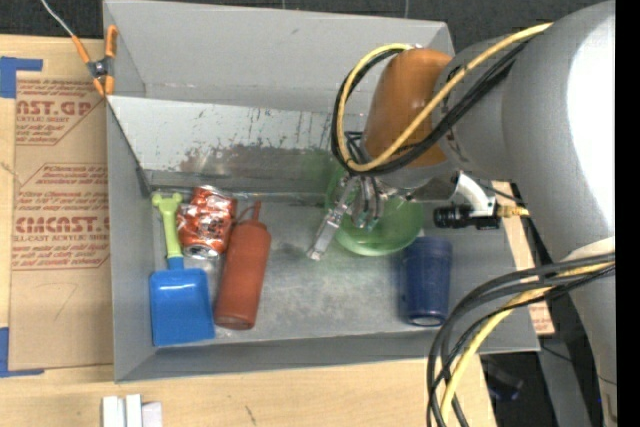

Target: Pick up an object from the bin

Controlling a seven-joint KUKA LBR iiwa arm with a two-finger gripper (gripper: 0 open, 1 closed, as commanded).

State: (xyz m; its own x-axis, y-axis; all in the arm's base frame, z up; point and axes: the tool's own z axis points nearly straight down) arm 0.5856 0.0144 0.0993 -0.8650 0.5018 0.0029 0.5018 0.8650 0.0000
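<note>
My gripper (323, 241) hangs below the orange wrist cover, at the left rim of a translucent green bowl (385, 227) in the right middle of the bin. Its tip reaches down to the bin floor just left of the bowl. A dark blue cup (425, 279) lies on its side right of and below the bowl. A red-brown bottle (243, 275) lies lengthwise on the floor to the gripper's left. I see nothing held in the gripper.
At the bin's left lie a crushed red and white can (205, 220) and a blue toy shovel with a green handle (178, 295). Bare floor stretches between the bottle and the blue cup. The arm and its cables cover the bin's right side.
</note>
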